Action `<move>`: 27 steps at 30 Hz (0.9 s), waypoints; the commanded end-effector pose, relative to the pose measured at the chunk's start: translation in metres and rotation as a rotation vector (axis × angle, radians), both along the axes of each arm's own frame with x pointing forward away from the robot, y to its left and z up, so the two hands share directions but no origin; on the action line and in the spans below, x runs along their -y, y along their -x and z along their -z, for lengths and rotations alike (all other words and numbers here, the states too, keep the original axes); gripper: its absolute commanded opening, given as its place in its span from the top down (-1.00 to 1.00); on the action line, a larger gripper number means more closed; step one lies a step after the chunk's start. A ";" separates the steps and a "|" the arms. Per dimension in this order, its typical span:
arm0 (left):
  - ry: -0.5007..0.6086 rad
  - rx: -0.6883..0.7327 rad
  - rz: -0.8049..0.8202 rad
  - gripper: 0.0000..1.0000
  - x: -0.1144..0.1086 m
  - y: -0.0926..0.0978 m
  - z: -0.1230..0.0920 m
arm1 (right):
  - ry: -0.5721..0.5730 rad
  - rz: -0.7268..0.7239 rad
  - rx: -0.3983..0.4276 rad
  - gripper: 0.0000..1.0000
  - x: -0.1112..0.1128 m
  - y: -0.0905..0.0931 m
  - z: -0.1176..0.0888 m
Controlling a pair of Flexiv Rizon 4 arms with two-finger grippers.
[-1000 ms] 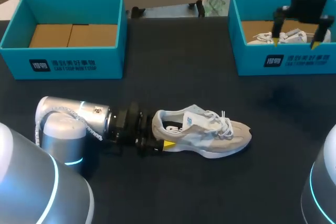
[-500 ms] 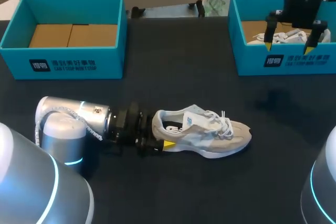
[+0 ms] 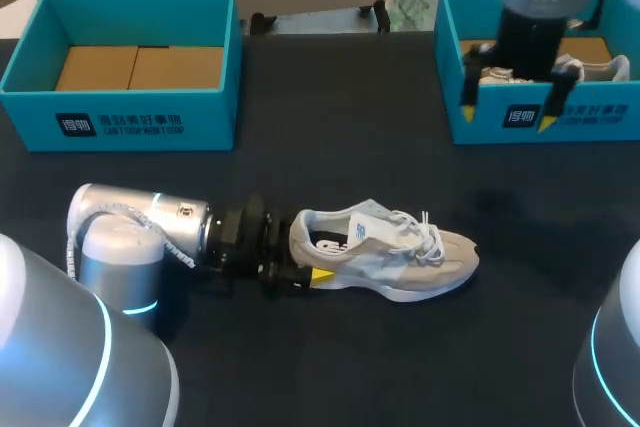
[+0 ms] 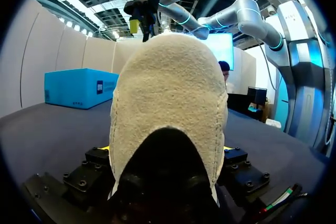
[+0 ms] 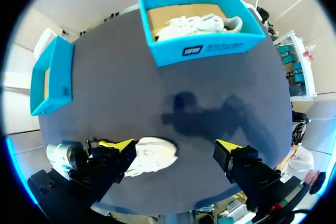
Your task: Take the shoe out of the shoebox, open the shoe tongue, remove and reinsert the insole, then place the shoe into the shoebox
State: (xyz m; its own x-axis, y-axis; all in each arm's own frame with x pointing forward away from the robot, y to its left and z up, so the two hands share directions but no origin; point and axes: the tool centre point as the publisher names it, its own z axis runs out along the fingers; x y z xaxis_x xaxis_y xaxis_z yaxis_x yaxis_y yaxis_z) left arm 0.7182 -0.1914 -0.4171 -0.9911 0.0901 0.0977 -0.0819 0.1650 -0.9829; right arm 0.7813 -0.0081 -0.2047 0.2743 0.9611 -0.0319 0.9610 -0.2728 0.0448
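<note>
The shoe [image 3: 385, 252] is laid on its sole in the middle of the table [image 3: 330, 147], outside both boxes. Its long axis is set across the table, with the heel toward the left arm, the toe toward the right side, and the tongue and laces turned up.

The heel is clamped from two sides by the left gripper [image 3: 306, 259]. In the left wrist view the heel [image 4: 168, 114] is seen filling the gap between the fingers, so this arm is judged the nearer one but already taken up as the anchor.

The right gripper [image 3: 507, 110] is held with its fingers spread wide and nothing between them, above the table in front of the right shoebox [image 3: 620, 112], in which a second shoe [image 3: 585, 69] is lying. From there the shoe is found nearer the robot and toward the left, well apart.

The tongue is best approached from above along the shoe's length. The left shoebox [image 3: 150, 122] is seen well apart, beyond the left arm.
</note>
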 end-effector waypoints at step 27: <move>-0.001 0.000 -0.003 1.00 0.001 0.001 0.000 | 0.049 -0.049 0.012 -1.00 -0.062 0.027 0.015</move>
State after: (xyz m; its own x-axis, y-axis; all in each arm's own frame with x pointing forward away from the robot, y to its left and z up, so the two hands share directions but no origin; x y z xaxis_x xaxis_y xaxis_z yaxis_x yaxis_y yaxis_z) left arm 0.7181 -0.1913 -0.4170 -0.9912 0.0898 0.0977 -0.0819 0.1650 -0.9829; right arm 0.7516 0.0419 -0.2196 0.2369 0.9704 -0.0467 0.9702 -0.2338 0.0638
